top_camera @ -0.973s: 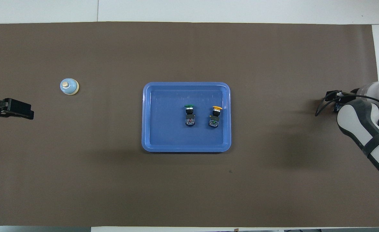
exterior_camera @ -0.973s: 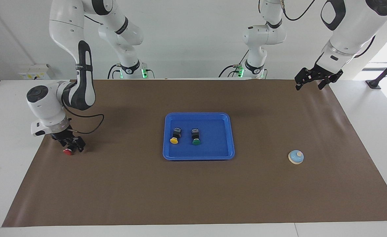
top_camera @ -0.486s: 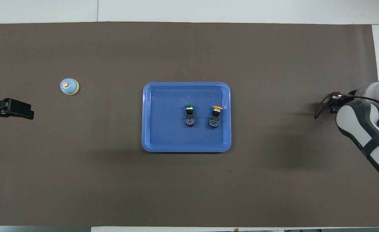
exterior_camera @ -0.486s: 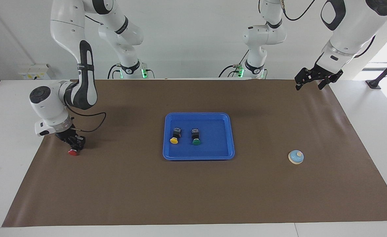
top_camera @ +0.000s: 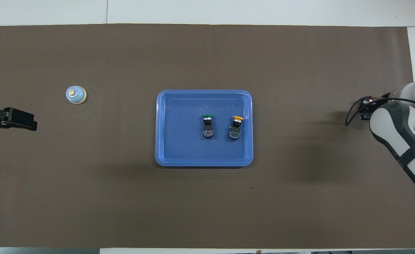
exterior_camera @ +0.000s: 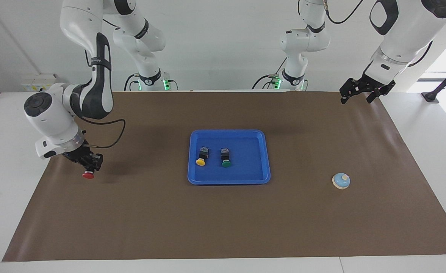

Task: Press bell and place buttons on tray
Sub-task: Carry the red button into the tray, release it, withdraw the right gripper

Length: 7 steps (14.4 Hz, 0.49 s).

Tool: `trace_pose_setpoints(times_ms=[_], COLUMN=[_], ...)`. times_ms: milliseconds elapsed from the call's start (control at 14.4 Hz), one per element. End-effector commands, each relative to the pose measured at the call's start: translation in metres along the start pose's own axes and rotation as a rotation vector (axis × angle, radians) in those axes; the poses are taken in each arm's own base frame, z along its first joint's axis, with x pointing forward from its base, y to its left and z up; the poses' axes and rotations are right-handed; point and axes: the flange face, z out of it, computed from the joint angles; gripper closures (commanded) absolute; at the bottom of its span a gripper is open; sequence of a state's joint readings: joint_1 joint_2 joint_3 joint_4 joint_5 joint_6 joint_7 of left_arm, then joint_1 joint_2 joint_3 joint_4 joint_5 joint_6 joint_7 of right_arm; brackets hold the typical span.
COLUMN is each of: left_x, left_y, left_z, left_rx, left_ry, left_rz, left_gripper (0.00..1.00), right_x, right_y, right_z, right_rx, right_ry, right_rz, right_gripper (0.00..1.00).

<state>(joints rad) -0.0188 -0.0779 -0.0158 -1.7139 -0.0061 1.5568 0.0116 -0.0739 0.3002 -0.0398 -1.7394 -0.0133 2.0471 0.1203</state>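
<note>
The blue tray [exterior_camera: 228, 132] lies mid-mat. The yellow button [exterior_camera: 201, 158] and the green button [exterior_camera: 226, 159] lie in it side by side. My right gripper [exterior_camera: 90, 168] is shut on the red button [exterior_camera: 88, 174] and holds it, cap down, just above the mat at the right arm's end. The bell [exterior_camera: 341, 181] stands at the left arm's end. My left gripper [exterior_camera: 360, 97] waits open, raised over the mat's left end. The overhead view shows the tray [top_camera: 203, 92], green button [top_camera: 207, 124], yellow button [top_camera: 236, 126], bell [top_camera: 75, 95] and left gripper [top_camera: 34, 124]; there the right arm hides the red button.
A brown mat [exterior_camera: 223, 223] covers the table, with bare white table around it. The right arm's wrist and cable [exterior_camera: 111, 136] hang over the mat's end. Nothing else lies on the mat.
My right gripper has risen off the mat with the red button in it and shifted a little toward the tray. The left arm, tray, bell and other buttons have not moved.
</note>
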Motion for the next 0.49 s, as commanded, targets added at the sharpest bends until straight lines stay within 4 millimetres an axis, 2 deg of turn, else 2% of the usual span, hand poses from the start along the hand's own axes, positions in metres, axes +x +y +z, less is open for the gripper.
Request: trace_pose_setpoints(times_ms=[0, 69, 139, 278, 347, 417], left_x=[-0.004, -0.004, -0.004, -0.004, -0.004, -0.004], left_y=[-0.001, -0.001, -0.001, -0.001, -0.001, -0.001], left_z=[-0.005, -0.005, -0.005, -0.005, -0.005, -0.005], left_rx=[-0.008, -0.008, -0.008, -0.008, -0.008, -0.008], left_ry=[0.000, 0.000, 0.000, 0.000, 0.000, 0.000], left_rz=[-0.011, -0.011, -0.011, -0.011, -0.011, -0.011], left_gripper=[0.00, 0.00, 0.00, 0.00, 0.00, 0.00], right_x=[0.004, -0.003, -0.010, -0.041, -0.058, -0.070], right_y=[-0.082, -0.129, -0.167, -0.247, -0.282, -0.309], right_z=[-0.038, -0.049, -0.055, -0.062, -0.069, -0.071], right_rx=[0.015, 0.050, 0.071, 0.059, 0.063, 0.061], right_ry=[-0.031, -0.040, -0.044, -0.023, -0.011, -0.013], right_rz=[0.043, 0.072, 0.081, 0.069, 0.049, 0.042], right_gripper=[1.00, 1.00, 1.00, 1.00, 1.00, 1.00])
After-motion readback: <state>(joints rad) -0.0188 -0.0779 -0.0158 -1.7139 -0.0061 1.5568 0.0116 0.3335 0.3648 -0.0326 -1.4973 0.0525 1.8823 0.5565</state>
